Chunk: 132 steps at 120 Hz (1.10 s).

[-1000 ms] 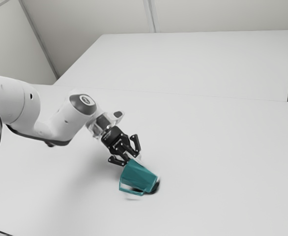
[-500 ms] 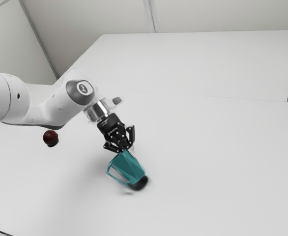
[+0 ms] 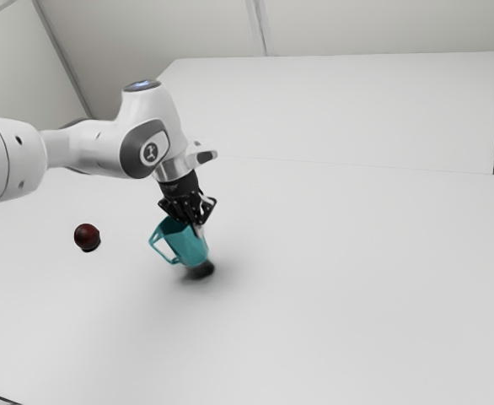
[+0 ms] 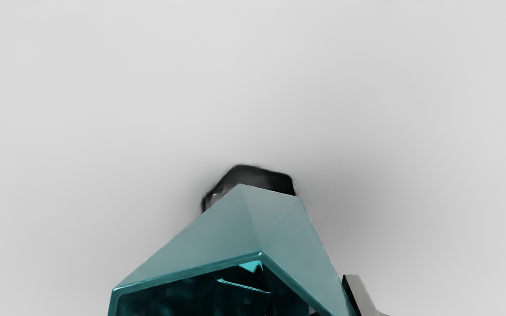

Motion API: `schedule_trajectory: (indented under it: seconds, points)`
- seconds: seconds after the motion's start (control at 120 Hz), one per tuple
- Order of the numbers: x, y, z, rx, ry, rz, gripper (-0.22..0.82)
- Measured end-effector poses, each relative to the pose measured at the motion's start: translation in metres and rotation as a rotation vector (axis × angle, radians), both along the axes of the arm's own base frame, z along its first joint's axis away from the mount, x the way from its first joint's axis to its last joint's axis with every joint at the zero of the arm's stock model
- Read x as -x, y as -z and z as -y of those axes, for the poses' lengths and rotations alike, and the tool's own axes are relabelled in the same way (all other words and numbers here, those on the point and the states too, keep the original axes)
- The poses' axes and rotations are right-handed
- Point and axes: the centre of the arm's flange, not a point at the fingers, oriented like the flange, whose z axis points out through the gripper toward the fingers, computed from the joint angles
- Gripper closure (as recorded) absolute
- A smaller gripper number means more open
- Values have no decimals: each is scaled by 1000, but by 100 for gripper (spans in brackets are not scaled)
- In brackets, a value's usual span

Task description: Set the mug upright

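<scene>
Clearly, what matters is the long axis of the teal, faceted mug with its angular handle (image 3: 188, 245): mouth upward toward the tool, base slanting down toward the exterior view's right. The black two-finger gripper (image 3: 196, 226) looks closed on its wall at the rim, handle out to the exterior view's left. It sits well in from the far edge of the white tabletop (image 3: 340, 278). Probably that slant must come plumb, base flat, before release.

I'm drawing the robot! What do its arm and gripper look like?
The arm is white and rounded, with dark grey patches; one has a pale round badge. A silvery collar leads to the gripper, black and spindly with jointed parts and a light grey fingertip.
</scene>
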Motion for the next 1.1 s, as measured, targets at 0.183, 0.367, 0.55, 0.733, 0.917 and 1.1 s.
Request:
schedule_trajectory:
  seconds: [0.183,0.367,0.55,0.733,0.917,1.1]
  points:
    - [-4,-2,3,-37,31,38,78]
    - [-6,7,1,-51,36,41,78]
    - [-8,24,2,-53,36,23,78]
    - [-10,38,2,-51,32,14,78]
    - [-11,39,2,-45,29,18,64]
    - [-9,26,2,-42,32,37,28]
